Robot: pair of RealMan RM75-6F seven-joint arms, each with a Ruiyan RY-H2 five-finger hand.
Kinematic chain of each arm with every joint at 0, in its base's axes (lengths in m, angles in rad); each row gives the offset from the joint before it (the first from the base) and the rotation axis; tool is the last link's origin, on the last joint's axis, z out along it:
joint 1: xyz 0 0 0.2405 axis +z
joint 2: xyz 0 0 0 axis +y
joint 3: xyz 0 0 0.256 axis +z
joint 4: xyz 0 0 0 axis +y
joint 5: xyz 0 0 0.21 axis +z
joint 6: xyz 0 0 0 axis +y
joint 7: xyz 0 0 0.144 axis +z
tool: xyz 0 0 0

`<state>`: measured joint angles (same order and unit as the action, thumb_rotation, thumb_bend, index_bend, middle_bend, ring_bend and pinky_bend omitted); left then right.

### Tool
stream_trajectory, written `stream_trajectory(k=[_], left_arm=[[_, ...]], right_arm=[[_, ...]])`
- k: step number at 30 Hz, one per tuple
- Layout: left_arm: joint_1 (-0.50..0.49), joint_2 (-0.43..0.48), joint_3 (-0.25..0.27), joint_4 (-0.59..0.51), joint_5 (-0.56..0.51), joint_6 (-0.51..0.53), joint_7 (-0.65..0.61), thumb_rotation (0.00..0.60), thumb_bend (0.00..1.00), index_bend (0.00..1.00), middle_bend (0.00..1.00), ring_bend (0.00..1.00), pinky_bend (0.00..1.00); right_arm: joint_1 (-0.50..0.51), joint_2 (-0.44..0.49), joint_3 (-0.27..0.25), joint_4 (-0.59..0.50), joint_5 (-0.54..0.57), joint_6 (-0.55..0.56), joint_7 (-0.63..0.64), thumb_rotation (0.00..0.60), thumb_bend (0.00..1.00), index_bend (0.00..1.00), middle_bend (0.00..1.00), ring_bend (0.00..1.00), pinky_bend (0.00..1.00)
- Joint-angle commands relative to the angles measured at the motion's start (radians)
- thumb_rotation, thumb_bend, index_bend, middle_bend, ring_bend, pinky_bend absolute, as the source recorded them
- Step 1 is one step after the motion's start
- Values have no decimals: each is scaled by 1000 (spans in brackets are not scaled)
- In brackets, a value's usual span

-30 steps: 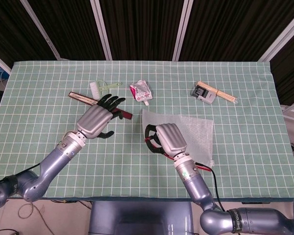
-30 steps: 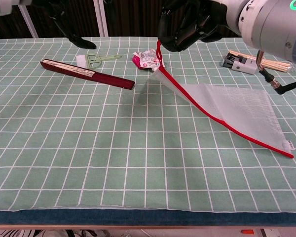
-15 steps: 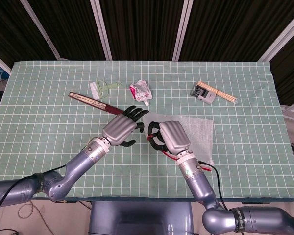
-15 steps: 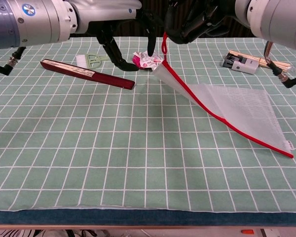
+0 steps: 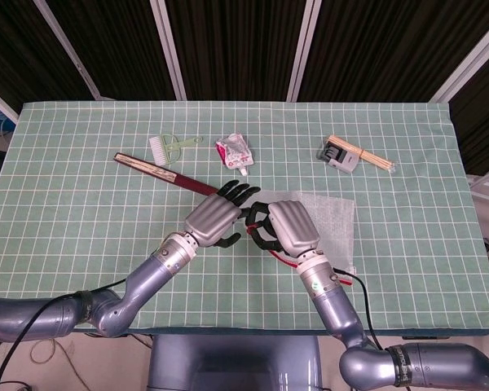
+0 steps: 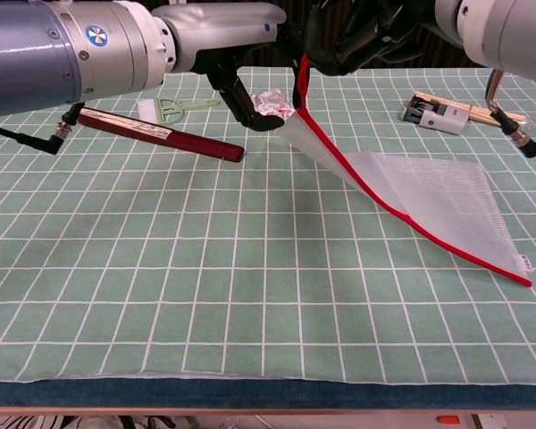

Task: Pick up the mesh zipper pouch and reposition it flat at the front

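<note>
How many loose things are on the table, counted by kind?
Mesh zipper pouch: 1
Dark red flat case: 1
Green-handled brush: 1
Red and white packet: 1
Grey clip tool: 1
Wooden sticks, bundle: 1
Total: 6

Left hand (image 5: 214, 218) open beside the clenched right hand (image 5: 287, 227).

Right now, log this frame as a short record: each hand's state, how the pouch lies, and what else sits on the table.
right hand: grips the red zipper edge of the mesh zipper pouch, lifting that corner
pouch state: one corner raised, far end resting on the green checked tablecloth
left hand: beside the right hand, fingers spread near the raised corner, holding nothing
other items: dark red flat bar, small green brush, crumpled red-and-white wrapper, wooden sticks with a grey clip
task stage: pouch not yet flat at the front
</note>
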<state>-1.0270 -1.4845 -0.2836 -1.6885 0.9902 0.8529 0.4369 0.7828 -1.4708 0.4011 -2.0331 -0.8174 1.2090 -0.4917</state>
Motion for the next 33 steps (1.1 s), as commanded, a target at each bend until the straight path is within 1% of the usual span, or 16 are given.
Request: stream_trajectory(k=[1,8,13,23,33], left_arm=[[-4,-13,-3,6,-3,19,-6,600,342,463,51,0,30],[-18,-25,8,5,-30,15,-6,600,345,486,55,0,30],[-24,-40,14,6,-35,25,-11,600,380,503,59,0,30],[-28,-50,20,10,-37,47,-15,600,396,525,70,0,30],[-29,-62,23,16,-40,64,-25,600,406,581,87,0,30]], right_arm=[[2,4,-2,-1,1,2,4,600,573,748,1000,1000,961],[8,9,-9,-5,3,9,13,600,574,748,1000,1000,961],[11,14,-13,-10,5,17,17,600,574,748,1000,1000,961],[19,18,-21,-16,10,25,22,600,576,748,1000,1000,961],[22,23,-31,-19,12,31,30,600,576,748,1000,1000,961]])
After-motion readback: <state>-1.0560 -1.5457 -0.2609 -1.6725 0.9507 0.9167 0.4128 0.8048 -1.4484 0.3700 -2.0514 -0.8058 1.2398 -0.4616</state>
